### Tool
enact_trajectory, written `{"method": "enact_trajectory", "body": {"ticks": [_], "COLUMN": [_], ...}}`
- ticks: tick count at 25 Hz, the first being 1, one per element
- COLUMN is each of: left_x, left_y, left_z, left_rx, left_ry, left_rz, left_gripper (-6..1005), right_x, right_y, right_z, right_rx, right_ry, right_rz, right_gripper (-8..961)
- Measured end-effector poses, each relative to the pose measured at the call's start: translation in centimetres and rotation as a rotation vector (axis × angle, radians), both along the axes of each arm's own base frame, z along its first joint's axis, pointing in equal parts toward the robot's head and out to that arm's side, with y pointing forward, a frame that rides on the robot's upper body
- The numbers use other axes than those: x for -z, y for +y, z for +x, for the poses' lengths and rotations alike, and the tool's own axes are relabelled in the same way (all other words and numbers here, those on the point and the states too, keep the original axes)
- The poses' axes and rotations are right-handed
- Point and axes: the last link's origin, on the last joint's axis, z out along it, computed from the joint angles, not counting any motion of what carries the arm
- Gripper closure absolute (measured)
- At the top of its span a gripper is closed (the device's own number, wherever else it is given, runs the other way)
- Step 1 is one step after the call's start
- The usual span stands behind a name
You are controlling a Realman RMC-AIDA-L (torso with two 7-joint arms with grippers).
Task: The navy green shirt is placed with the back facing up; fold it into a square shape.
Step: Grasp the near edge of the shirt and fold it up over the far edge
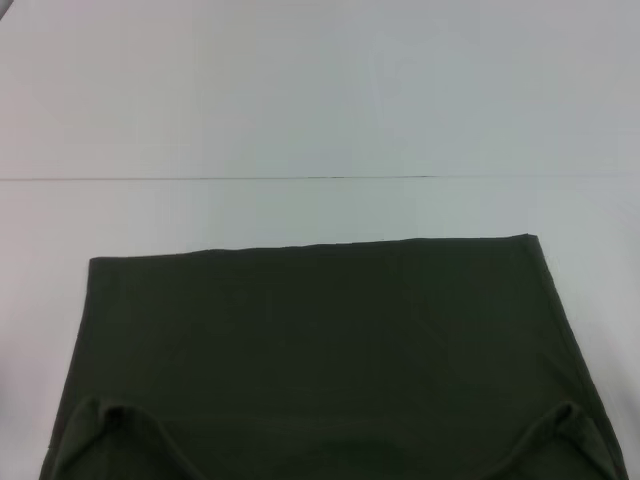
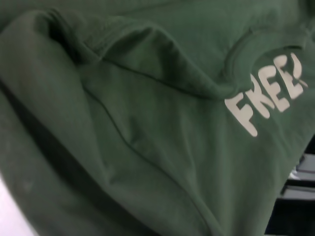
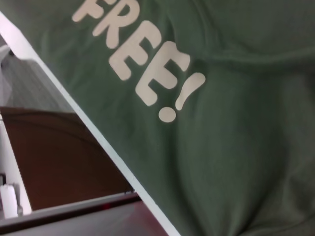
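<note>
Head view: navy green shirt (image 1: 320, 350) lies flat on the white table (image 1: 320, 100), filling the near half of the surface and running off the near edge of the picture. Its far edge is a straight line, slightly higher toward my right. At the near left corner a fold of fabric (image 1: 105, 425) bunches up, and a matching bunched fold (image 1: 570, 430) sits at the near right corner. A thin dark seam line (image 1: 220, 179) crosses the table beyond the shirt. Neither of my grippers shows in this view.

Left wrist view: camera is very close over the shirt (image 2: 123, 147); soft creases and a rolled hem ridge run across it, and pale lettering (image 2: 268, 96) reading "FREE" with probably an exclamation mark shows on the cloth. My left gripper's fingers are not visible, so I cannot tell how they stand.

Right wrist view: same shirt (image 3: 236, 147) up close, the pale "FREE!" print (image 3: 142, 64) clear, cloth draped to the table's white edge (image 3: 98, 142), brown floor (image 3: 64, 157) past it. My right gripper's fingers are out of sight too.
</note>
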Motion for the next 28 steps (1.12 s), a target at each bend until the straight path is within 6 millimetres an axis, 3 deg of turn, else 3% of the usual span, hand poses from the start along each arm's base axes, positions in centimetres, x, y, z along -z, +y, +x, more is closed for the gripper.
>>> {"method": "enact_trajectory", "body": {"ticks": [5,14,23,28], "left_x": [0.2,0.1,-3.6,-4.6], "left_y": [-0.7,0.0,2.2,3.5], "left_z": [0.1,0.3,0.2,-0.3], "left_rx": [0.000,0.003,-0.042,-0.085], "left_ry": [-0.016,-0.065,-0.179,-0.225], "left_rz": [-0.038,0.036,0.337,0.513], "left_gripper": [959,959,960,960], "right_x": [0.2,0.1,-4.5,-6.4], "right_y": [-0.1,0.4,2.6,4.1], "right_z": [0.0,-0.7,0.5,1.2], "right_rx": [-0.005,0.006,0.119,0.182], "right_ry": [0.000,0.092,0.245,0.326], "right_rz": [-0.006,0.060,0.394,0.625], "right_gripper": [880,881,880,881]}}
